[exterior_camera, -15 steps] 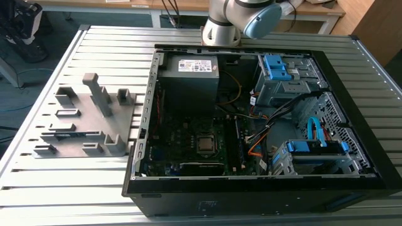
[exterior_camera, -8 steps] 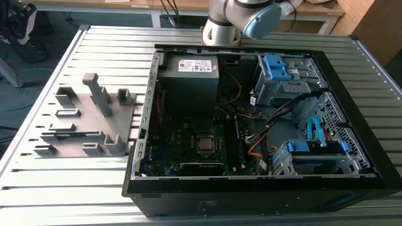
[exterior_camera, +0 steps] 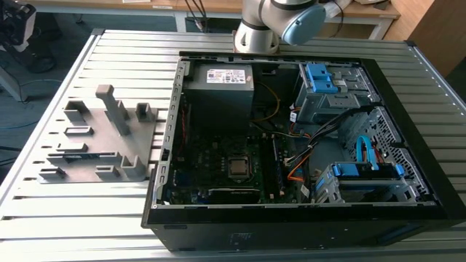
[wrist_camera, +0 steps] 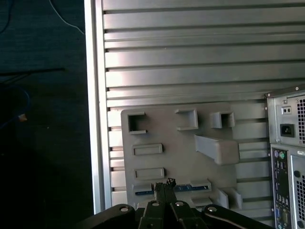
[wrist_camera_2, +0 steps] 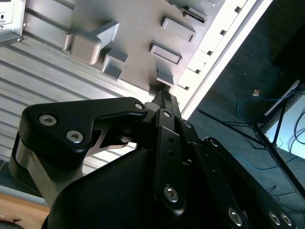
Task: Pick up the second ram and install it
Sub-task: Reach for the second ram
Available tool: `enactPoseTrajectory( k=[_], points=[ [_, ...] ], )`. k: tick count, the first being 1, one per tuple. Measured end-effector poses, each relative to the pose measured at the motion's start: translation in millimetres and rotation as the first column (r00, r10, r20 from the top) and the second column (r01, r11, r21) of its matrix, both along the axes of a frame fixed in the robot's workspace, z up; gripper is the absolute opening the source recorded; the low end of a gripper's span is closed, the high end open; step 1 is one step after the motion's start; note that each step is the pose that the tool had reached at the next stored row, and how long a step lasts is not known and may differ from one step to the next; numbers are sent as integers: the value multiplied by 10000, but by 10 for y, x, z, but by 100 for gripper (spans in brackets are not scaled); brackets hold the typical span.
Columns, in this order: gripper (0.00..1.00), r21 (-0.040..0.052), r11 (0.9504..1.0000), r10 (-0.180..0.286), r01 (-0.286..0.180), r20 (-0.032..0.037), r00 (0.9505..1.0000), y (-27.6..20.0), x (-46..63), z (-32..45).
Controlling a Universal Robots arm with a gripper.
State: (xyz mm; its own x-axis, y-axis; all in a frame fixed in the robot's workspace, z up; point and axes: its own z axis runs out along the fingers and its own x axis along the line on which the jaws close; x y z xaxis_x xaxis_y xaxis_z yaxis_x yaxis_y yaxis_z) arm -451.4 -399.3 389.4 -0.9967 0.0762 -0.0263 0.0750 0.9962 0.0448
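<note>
Second ram [wrist_camera: 193, 186] stands on edge in a long slot of the grey fixture [wrist_camera: 190, 157] on the bench [wrist_camera: 190, 47], apparently so that its upper edge is presented for grasping; the gripper [wrist_camera: 164, 183] is high up beyond a corner of the fixture, fingers together and holding nothing; the open computer case [exterior_camera: 306, 218] lies beside the fixture

The black gripper [wrist_camera_2: 163, 93], jaws pressed together, is pointing down beyond a corner of the grey fixture [wrist_camera_2: 136, 45] lying on the slatted metal surface [wrist_camera_2: 38, 88].
</note>
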Motion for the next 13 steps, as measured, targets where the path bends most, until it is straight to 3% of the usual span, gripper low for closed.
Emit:
enactPoseTrajectory(
  k=[8, 13],
  points=[
    [10, 0, 10000, 0, 0, 0, 10000, -14, -102, -7],
    [10, 0, 10000, 2, -2, 0, 10000, -88, -185, -16]
  ],
)
